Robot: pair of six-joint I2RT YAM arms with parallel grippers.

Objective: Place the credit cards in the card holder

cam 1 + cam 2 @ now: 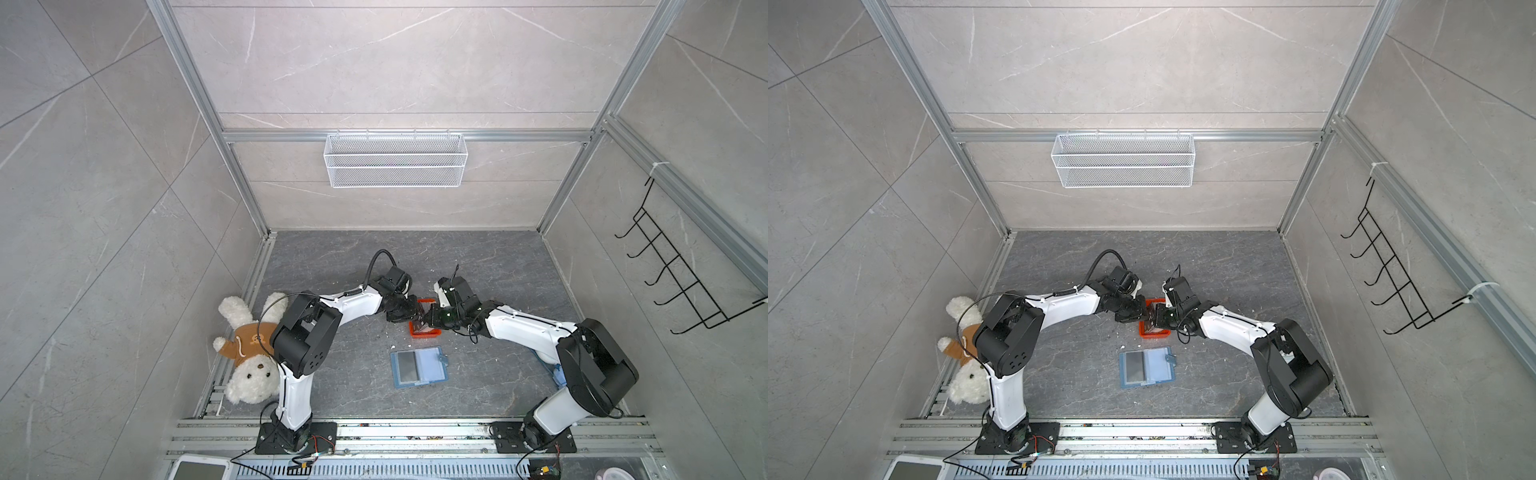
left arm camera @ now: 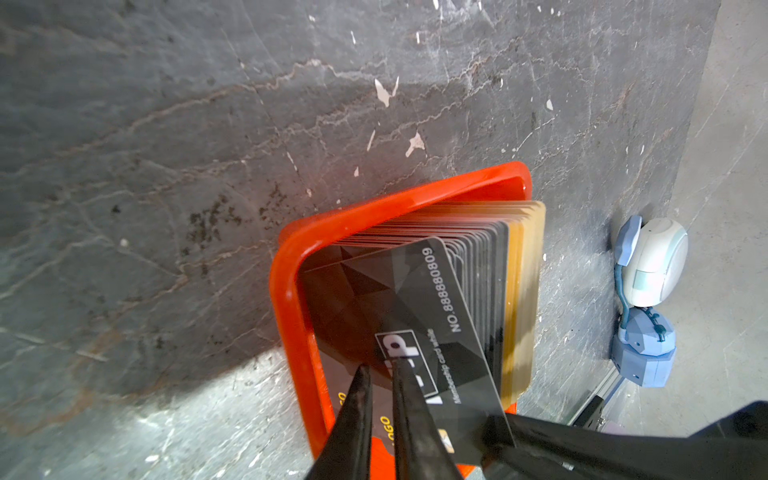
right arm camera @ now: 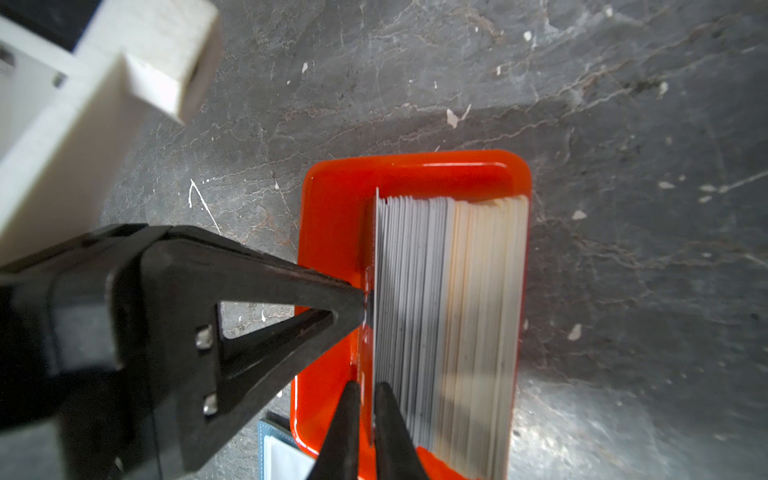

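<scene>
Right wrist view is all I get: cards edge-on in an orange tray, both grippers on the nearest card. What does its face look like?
Observer: The left wrist view shows it: the front card is black with white numbers, tipped away from the credit cards in the orange tray.
Operator: Is the card holder ready?
Observer: In both top views the card holder lies open, apart from the tray.
Operator: Any clutter?
Observer: A teddy bear lies far left in both top views.
</scene>
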